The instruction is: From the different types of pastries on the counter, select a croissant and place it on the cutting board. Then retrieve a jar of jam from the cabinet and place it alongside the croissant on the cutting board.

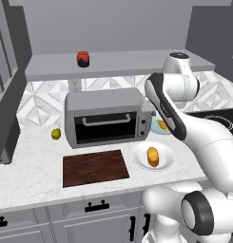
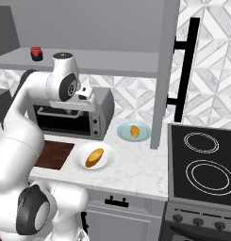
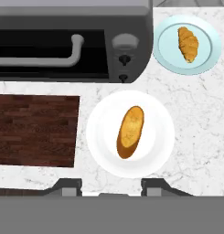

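- The gripper hangs high over the counter with its fingers spread, nothing between them.
- The croissant sits on a pale blue plate beside the toaster oven.
- The roll is on a white plate, just right of the bare cutting board.
- The jam jar is up on the cabinet ledge.

Grained wooden cutting board, seemingly matt marble counter
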You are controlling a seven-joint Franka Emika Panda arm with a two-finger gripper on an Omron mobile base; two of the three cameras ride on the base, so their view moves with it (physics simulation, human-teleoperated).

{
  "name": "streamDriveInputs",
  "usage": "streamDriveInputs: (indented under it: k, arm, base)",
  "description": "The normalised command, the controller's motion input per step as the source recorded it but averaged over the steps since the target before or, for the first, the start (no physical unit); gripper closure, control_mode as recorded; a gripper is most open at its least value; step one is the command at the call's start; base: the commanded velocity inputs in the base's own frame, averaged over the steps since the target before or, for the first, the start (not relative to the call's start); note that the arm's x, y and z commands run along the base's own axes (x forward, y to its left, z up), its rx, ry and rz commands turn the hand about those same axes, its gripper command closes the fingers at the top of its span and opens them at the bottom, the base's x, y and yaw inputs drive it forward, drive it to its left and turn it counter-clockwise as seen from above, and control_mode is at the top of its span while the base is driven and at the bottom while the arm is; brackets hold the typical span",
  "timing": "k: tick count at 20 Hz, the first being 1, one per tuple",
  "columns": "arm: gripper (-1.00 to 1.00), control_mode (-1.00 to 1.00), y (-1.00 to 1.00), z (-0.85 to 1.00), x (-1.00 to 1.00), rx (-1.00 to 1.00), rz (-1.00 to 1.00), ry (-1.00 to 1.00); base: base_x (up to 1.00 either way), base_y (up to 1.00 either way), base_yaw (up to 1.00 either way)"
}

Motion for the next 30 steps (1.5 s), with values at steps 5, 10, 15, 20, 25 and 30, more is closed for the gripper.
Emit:
streamDriveInputs:
  k: [5, 10, 15, 20, 25, 30]
  arm:
    - [-1.0, -1.0, -0.22, 0.0, -0.14, 0.0, 0.0, -0.01]
    - [-1.0, -1.0, -0.34, -0.01, -0.28, 0.0, 0.02, -0.07]
    - [-1.0, -1.0, -0.58, -0.1, -0.16, 0.0, 0.11, -0.14]
    - [-1.0, -1.0, -0.75, -0.26, -0.01, 0.0, 0.16, -0.23]
    - [-1.0, -1.0, -0.65, -0.3, 0.17, 0.0, 0.12, -0.17]
    - [-1.0, -1.0, -0.32, -0.11, 0.32, 0.0, 0.01, 0.0]
  base:
    - [0.0, 0.0, 0.0]
    - [0.0, 0.0, 0.0]
    - [0.0, 0.0, 0.0]
    - [0.0, 0.0, 0.0]
    - [0.0, 0.0, 0.0]
    - [0.0, 0.0, 0.0]
